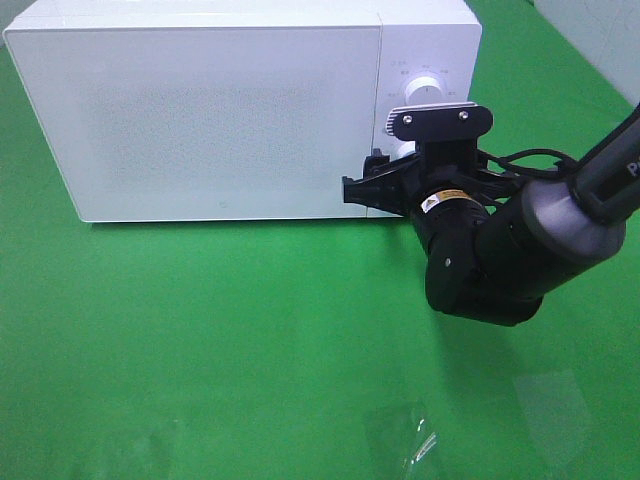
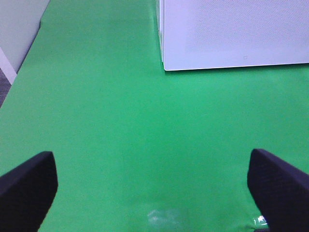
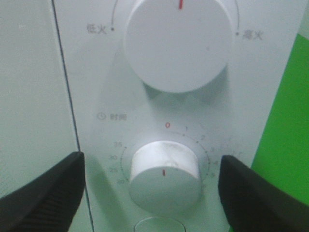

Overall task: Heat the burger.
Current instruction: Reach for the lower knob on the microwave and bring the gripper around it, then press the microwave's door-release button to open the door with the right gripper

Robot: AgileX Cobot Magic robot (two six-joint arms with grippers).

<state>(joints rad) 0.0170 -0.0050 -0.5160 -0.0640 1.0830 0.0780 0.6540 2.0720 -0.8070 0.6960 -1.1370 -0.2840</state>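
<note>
Green surface (image 1: pixel 250 340) bare of food; burger not in view anywhere.
Microwave (image 1: pixel 200 110) door (image 1: pixel 210 60) shut, so I judge burger already inside, cannot confirm.
My left fingers (image 2: pixel 29 181) spread wide, idle over surface.
My right fingers (image 3: pixel 46 191) apart, flanking timer knob (image 3: pixel 164 166), not touching it.
Power knob (image 3: pixel 178 43) mark straight up.
Left to do: grip timer knob, turn it, start heating.

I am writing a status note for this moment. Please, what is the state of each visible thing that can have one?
Microwave door: shut.
Power knob: red mark at the middle of its scale.
Timer knob: red mark seems to point at 0.
Right pincer: open, one jaw on each side of the timer knob, not gripping it.
Left pincer: open, empty, over the green cloth.
Burger: not in view.
</note>
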